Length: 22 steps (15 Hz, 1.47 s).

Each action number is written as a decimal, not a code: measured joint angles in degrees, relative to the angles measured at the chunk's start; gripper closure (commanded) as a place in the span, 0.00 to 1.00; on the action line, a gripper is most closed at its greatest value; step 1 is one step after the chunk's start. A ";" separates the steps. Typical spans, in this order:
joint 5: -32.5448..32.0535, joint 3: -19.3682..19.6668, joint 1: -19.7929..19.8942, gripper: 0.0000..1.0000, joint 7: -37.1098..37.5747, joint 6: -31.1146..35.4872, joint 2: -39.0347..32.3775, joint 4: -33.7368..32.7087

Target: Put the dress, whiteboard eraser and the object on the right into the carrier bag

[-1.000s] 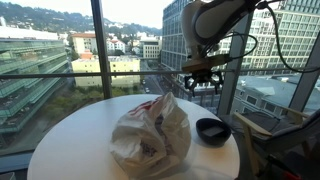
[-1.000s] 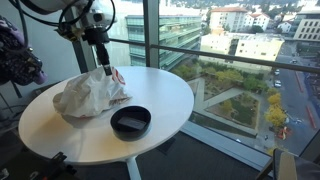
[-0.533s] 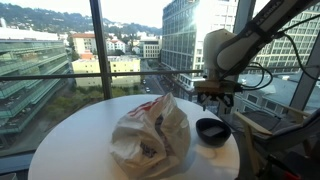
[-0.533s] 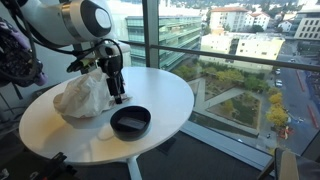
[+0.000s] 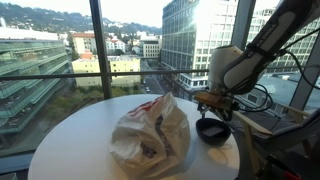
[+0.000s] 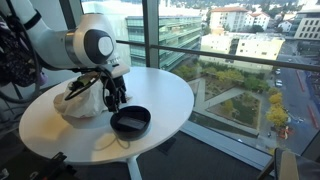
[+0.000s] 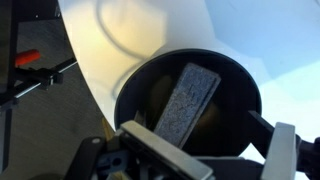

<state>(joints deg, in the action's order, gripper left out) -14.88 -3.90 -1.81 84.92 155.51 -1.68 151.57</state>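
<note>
Hovering with the tool (image 5: 212, 104) spread apart, empty, over the grey rectangular whiteboard eraser (image 7: 187, 100) lying in the round black bowl (image 5: 212, 130) beside the crumpled white carrier bag (image 5: 150, 135); probably needing lowering and closing next.

Round white worktop (image 5: 70, 140), seen in both exterior views, stands just beside tall glass window (image 6: 185, 35). Dark vertical window post (image 5: 99, 45) behind worktop. Outside: city buildings (image 5: 30, 60), hills far behind, green courtyard (image 6: 225, 100) below. Dark bundle (image 6: 14, 55) at picture edge, near worktop; what it is, cannot tell. In wrist view, red-handled tool (image 7: 28, 57), maybe clamp, beyond worktop rim.
</note>
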 measured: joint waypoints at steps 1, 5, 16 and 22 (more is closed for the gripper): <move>0.08 0.02 -0.01 0.00 0.46 1.40 -1.00 0.10; 0.83 0.73 -0.49 0.00 1.19 5.84 -4.85 0.12; -2.74 10.46 -5.79 0.00 2.18 8.17 -10.41 -0.63; -2.91 12.53 -8.65 0.00 2.18 8.17 -12.75 -3.09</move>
<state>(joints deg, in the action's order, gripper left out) -17.79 8.64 -10.46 87.09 163.68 -14.43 148.48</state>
